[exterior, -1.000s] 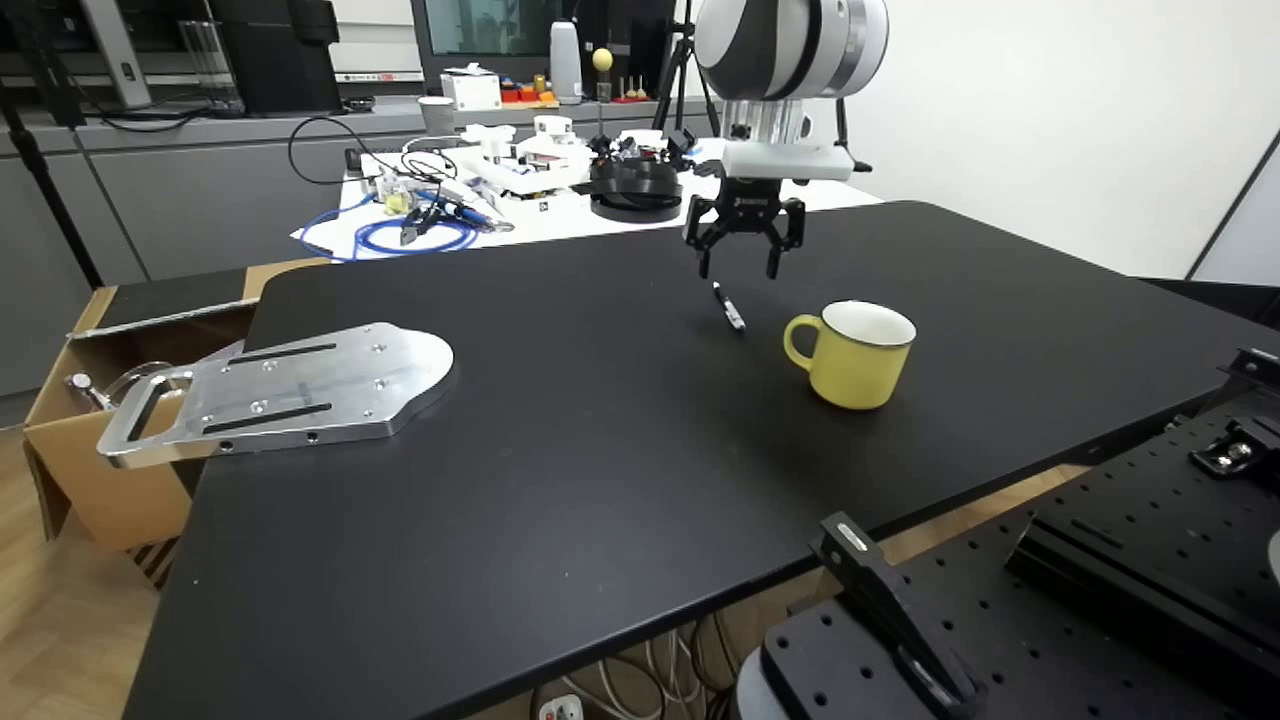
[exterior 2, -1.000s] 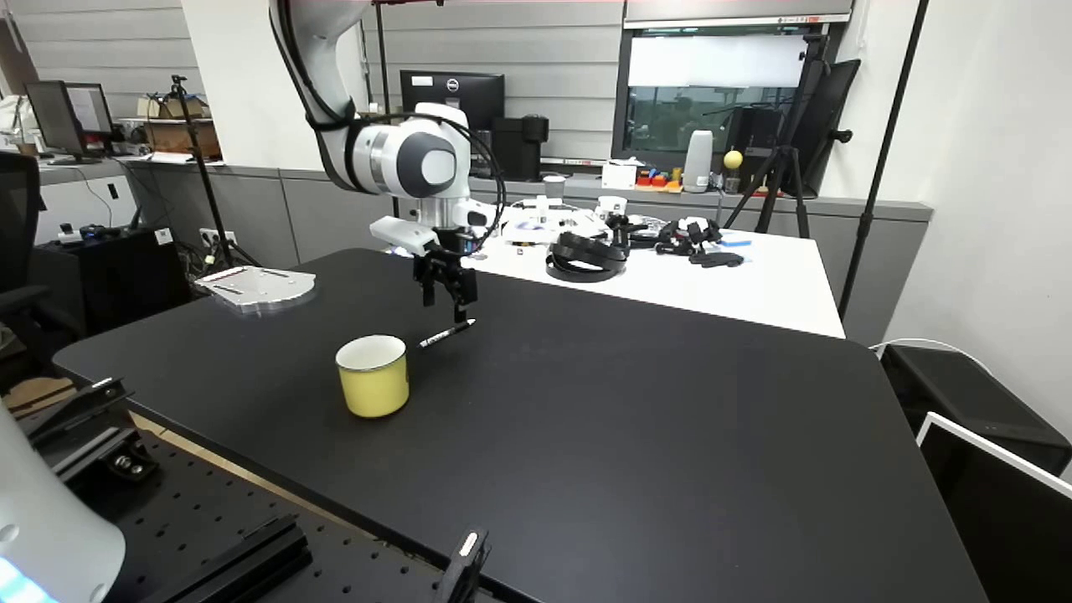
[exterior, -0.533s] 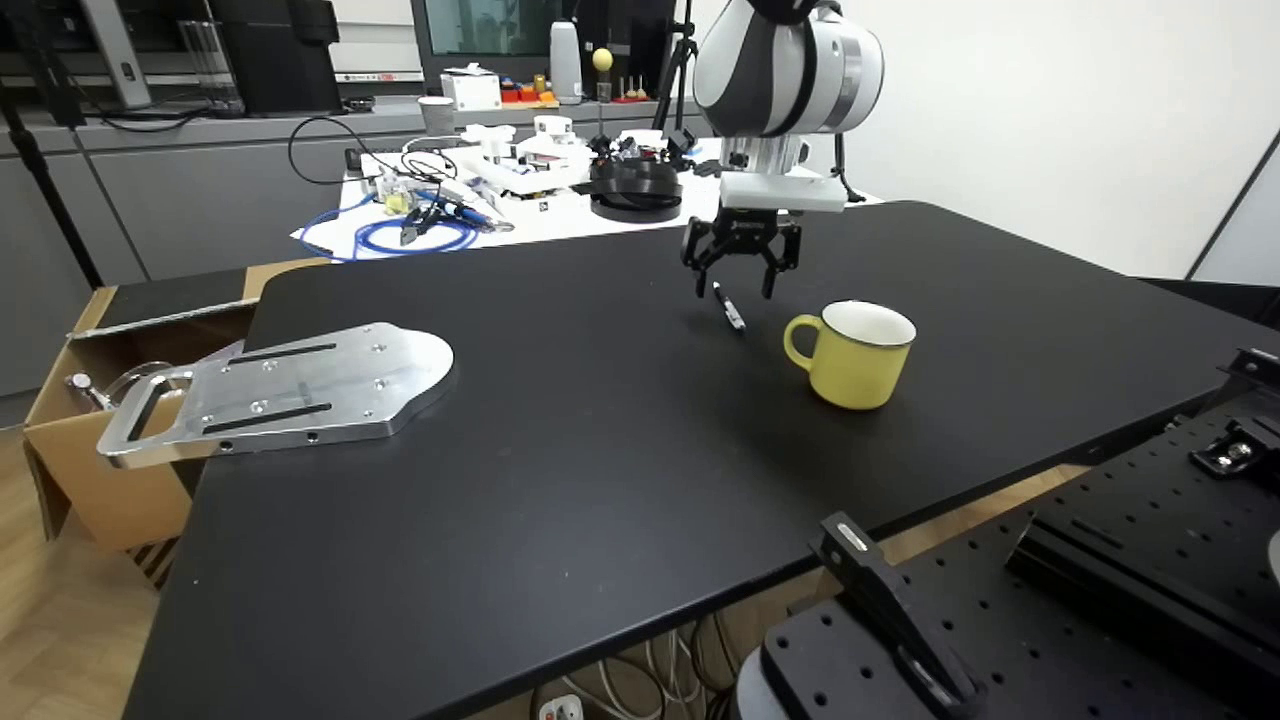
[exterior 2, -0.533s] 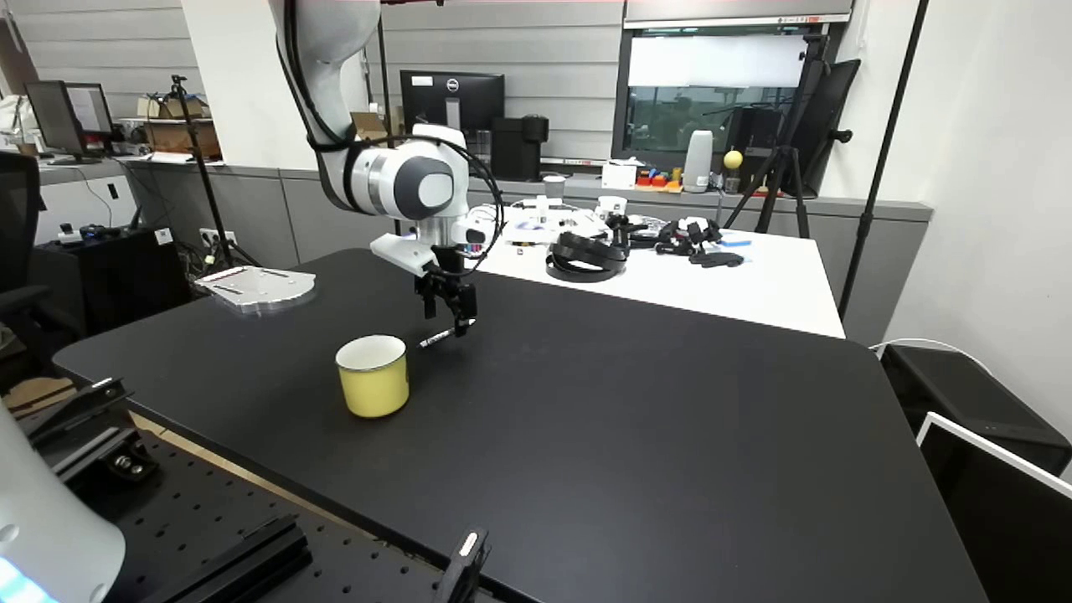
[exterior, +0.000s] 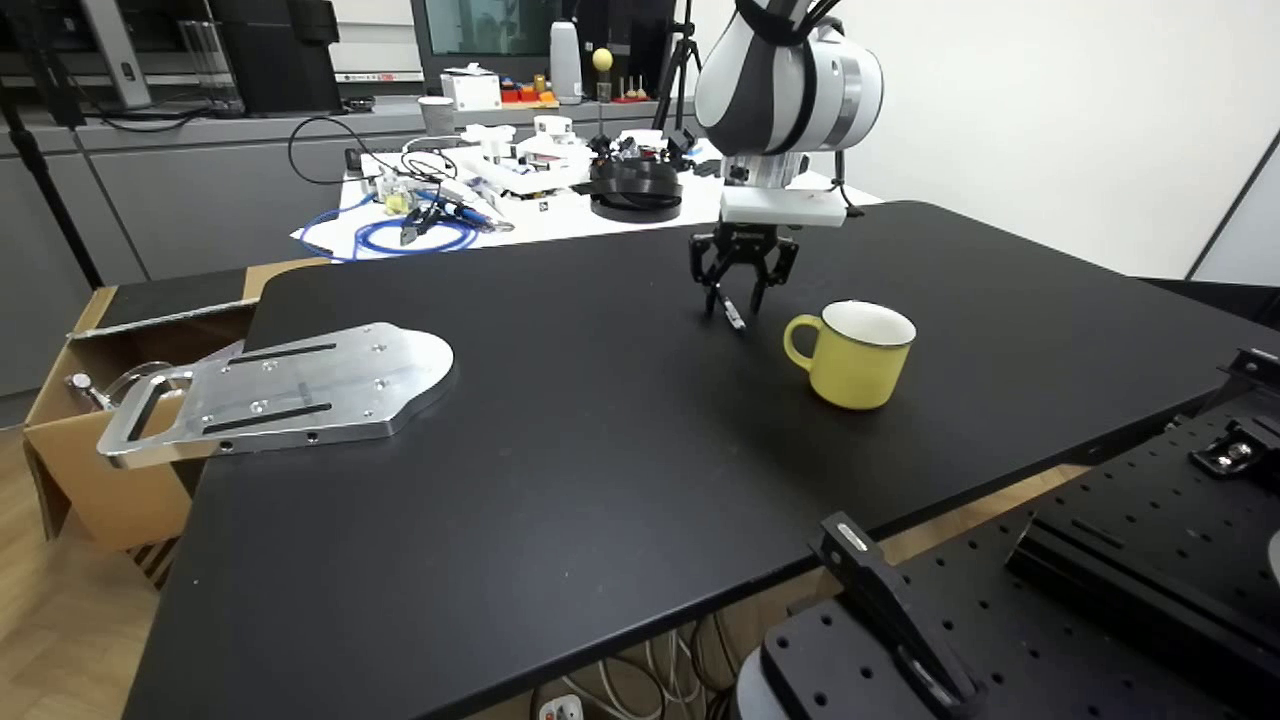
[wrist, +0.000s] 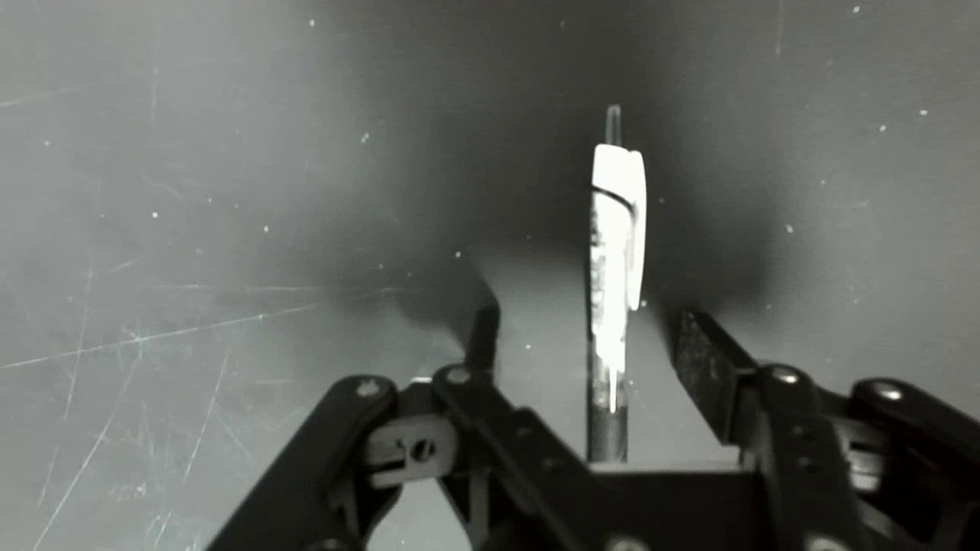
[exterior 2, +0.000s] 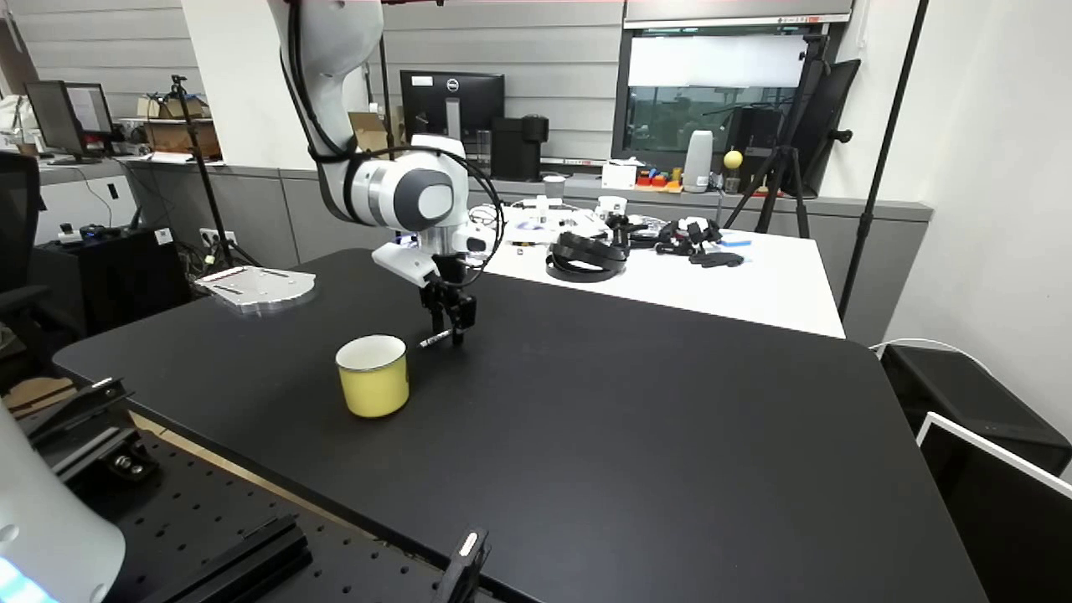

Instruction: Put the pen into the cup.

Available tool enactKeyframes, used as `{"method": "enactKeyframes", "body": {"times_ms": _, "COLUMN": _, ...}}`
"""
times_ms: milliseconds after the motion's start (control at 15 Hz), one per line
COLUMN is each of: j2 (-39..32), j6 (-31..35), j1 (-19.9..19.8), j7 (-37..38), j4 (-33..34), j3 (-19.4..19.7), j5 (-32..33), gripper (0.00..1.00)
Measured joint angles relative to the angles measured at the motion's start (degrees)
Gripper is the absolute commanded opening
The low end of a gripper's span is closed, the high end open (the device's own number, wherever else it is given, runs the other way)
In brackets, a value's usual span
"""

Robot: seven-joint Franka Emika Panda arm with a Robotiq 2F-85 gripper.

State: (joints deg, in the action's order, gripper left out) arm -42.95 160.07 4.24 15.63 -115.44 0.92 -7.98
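Slim black-and-white pen (wrist: pixel 610 275) lies ungrasped on a broad matte-black table (exterior: pixel 480 520), a black two-fingered gripper (exterior: pixel 733 311) poised low over it, jaws apart. A squat yellow loop-handled mug (exterior: pixel 856 368) stands upright near both; the approach looks all but done, with grasp, lift and drop left. In the wrist view the pen runs between the jaws, nearer that view's right-hand one, seemingly touching neither.

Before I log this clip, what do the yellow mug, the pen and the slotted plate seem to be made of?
The mug looks like enamelled metal or glazed ceramic: smooth colour, dark rim line; which is unclear. The pen seems plastic, perhaps glossy: glare on whitish part, moulded-looking clip. The slotted plate looks like bare metal, perhaps aluminium: silvery sheen, drilled holes.
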Motion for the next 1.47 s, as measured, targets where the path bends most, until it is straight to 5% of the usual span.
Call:
{"method": "enactKeyframes", "body": {"times_ms": 400, "j2": 0.01, "j6": -3.34, "j1": 0.26, "j7": 0.36, "j4": 1.61, "j3": 0.63, "j5": -0.96, "gripper": 0.00}}
{"method": "enactKeyframes", "body": {"times_ms": 933, "j2": -0.80, "j6": -14.68, "j1": 2.45, "j7": 9.40, "j4": 6.22, "j3": 5.98, "j5": -1.03, "gripper": 0.03}}
{"method": "enactKeyframes", "body": {"times_ms": 1467, "j2": 0.89, "j6": -40.98, "j1": -2.91, "j7": 8.56, "j4": 14.26, "j3": 5.98, "j5": -2.89, "gripper": 0.03}}
